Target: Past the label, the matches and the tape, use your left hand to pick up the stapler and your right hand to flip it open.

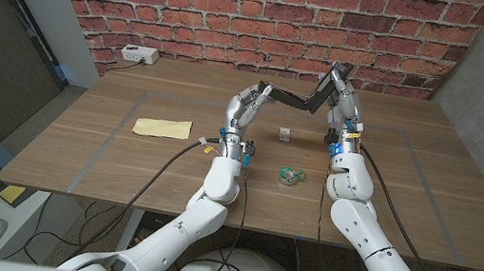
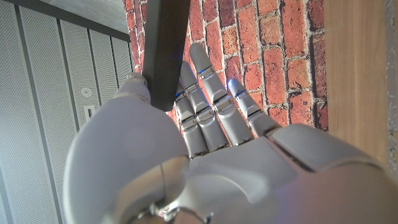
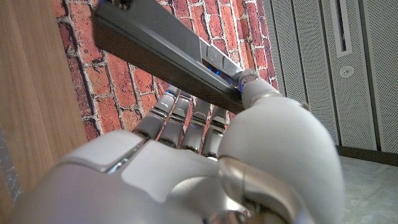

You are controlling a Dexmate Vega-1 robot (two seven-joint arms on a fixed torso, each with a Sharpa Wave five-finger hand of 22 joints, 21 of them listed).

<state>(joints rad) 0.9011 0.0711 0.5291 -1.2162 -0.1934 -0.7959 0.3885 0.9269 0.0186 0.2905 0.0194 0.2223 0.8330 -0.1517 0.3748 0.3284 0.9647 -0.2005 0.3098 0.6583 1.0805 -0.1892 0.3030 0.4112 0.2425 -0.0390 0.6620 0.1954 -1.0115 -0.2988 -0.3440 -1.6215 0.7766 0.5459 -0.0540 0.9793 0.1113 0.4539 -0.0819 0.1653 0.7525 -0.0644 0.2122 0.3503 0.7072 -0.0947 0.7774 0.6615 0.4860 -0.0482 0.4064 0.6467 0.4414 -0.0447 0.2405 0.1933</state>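
Tape (image 1: pixel 291 174) lies nearest in the head view; beyond it the stapler (image 1: pixel 298 97) hangs unfolded above the table, spanning left hand (image 1: pixel 253 99) to right hand (image 1: pixel 338 94). Left wrist view: fingers (image 2: pixel 205 106) clasp one arm. Right wrist view: thumb presses the other; the hinge is hidden.

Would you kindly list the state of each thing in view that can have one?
stapler: lifted off the table, flipped open, held by both hands
left hand: grips one end of the stapler
right hand: holds the other end
tape: lying on the table
label: lying flat
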